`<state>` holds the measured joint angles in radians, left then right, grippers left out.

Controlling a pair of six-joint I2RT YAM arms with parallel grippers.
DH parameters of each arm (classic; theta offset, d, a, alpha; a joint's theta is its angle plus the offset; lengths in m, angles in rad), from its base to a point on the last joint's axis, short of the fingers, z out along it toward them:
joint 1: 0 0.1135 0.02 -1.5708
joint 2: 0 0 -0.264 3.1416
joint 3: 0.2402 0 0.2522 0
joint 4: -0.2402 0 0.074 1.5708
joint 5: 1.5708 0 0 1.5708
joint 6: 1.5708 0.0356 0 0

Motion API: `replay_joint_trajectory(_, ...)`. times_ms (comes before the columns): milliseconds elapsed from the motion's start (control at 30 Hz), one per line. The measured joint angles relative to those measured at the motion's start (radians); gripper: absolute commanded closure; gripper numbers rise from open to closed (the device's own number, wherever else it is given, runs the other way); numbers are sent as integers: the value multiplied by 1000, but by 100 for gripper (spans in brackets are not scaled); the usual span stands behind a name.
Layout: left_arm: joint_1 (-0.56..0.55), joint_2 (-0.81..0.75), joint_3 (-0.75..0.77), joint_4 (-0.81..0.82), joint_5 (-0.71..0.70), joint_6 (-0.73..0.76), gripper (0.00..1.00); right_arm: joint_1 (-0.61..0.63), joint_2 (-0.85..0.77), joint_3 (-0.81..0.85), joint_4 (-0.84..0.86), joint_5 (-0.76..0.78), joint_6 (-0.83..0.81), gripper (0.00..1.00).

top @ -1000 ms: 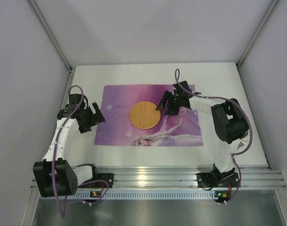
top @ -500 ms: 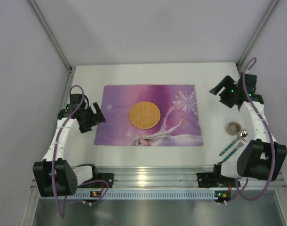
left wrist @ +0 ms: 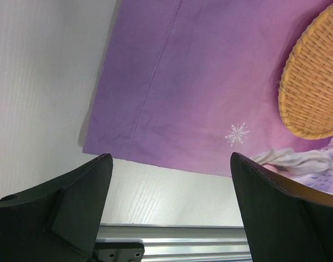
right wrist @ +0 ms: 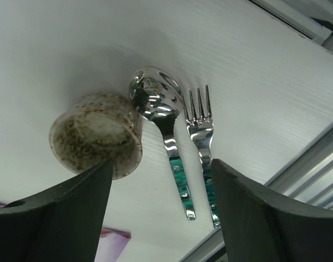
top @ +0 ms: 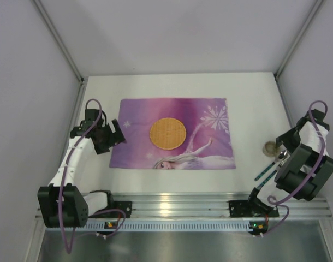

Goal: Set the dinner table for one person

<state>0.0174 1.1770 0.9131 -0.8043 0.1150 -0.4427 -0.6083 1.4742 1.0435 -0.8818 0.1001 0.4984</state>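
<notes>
The white dinner table [top: 254, 103] carries a purple placemat [top: 210, 153] with a round woven mat [top: 168, 133] on it. A speckled cup [top: 272, 147], a spoon [top: 280, 157] and a fork [top: 273, 173] with green handles lie at the table's right edge. My right gripper [top: 286, 143] is open and empty, hovering above the cup [right wrist: 95, 141], spoon [right wrist: 161, 125] and fork [right wrist: 202, 142]. My left gripper [top: 114, 136] is open and empty over the placemat's left edge [left wrist: 183, 98], with the woven mat [left wrist: 316, 82] to its right.
The ribbed aluminium rail [top: 172, 204] runs along the near edge and shows in the left wrist view [left wrist: 172, 243]. White walls and metal frame posts close in the table on the left, right and back. Bare tabletop [left wrist: 41, 82] lies left of the placemat.
My right arm has swung from over the placemat's upper right out to the table's right edge, above the cup and cutlery. My left gripper has shifted slightly.
</notes>
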Motion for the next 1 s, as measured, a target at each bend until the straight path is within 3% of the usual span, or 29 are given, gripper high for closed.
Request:
replay_joint_trajectory(133, -9, 0, 0, 0, 0, 0, 6, -4, 15, 0, -13, 42, -3, 38)
replay_joint_trajectory(500, -12, 13, -1, 0, 0, 0, 6, -3, 97, -83, 95, 40, -9, 54)
replay_joint_trajectory(800, -27, 13, -1, 0, -10, -1, 6, -2, 140, -58, 143, -11, -12, 100)
replay_joint_trajectory(1000, -66, 13, -1, 0, -32, -6, 6, 14, 143, -30, 156, -36, -12, 100)
